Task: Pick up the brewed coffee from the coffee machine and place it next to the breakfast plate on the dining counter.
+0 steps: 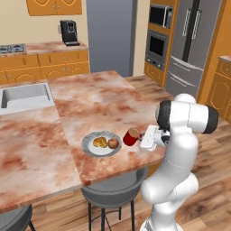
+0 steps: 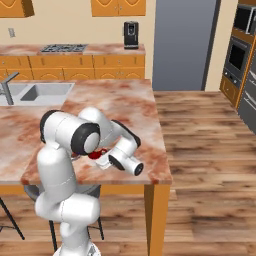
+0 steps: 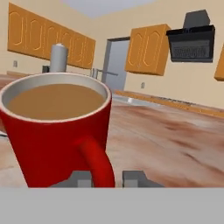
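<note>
A: Where's the mug (image 3: 54,131) now?

B: On the dining counter (image 1: 103,101), just beside the breakfast plate (image 1: 90,149); it leans to one side, coffee inside.

A: And your gripper (image 3: 109,178)?

B: Right at the handle; one fingertip (image 3: 78,178) each side of it, mug body just past the tips. Jaws look a bit apart; can't tell if they pinch or are letting go.

A: Next?

B: Prob. you pull straight back along the handle, away from the mug, so you don't tip it.
</note>
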